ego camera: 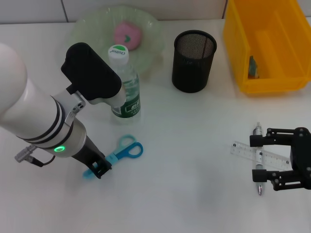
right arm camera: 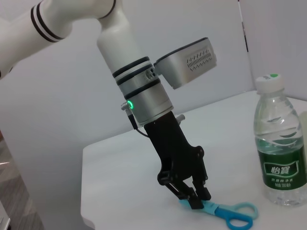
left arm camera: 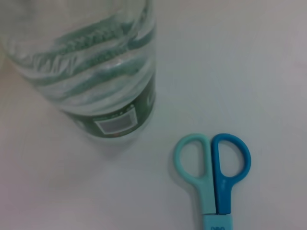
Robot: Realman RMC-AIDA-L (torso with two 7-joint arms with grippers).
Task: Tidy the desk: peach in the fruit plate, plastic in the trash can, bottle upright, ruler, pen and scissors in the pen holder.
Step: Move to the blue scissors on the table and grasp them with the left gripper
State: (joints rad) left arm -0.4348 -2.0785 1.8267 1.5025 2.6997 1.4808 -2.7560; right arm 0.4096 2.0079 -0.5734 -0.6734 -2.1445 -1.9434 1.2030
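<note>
So the tidy-up is looking roughly half done. The peach (ego camera: pixel 127 34) is sitting in the fruit plate (ego camera: pixel 90 26), the bottle (ego camera: pixel 124 82) is standing upright on the counter (ego camera: pixel 194 160), and something is lying in the yellow bin (ego camera: pixel 252 85), probably the plastic, though that's hard to tell.

The pen holder (ego camera: pixel 193 60) is looking empty so far. The left pincer (ego camera: pixel 98 170) is clamping down on the blade end of the scissors (ego camera: pixel 127 150), which are lying flat just in front of the bottle. Over on the right side, the right pincer (ego camera: pixel 277 160) is hovering with its jaws spread wide around the ruler (ego camera: pixel 243 149) and pen (ego camera: pixel 257 132), which are lying crossed on the counter.
</note>
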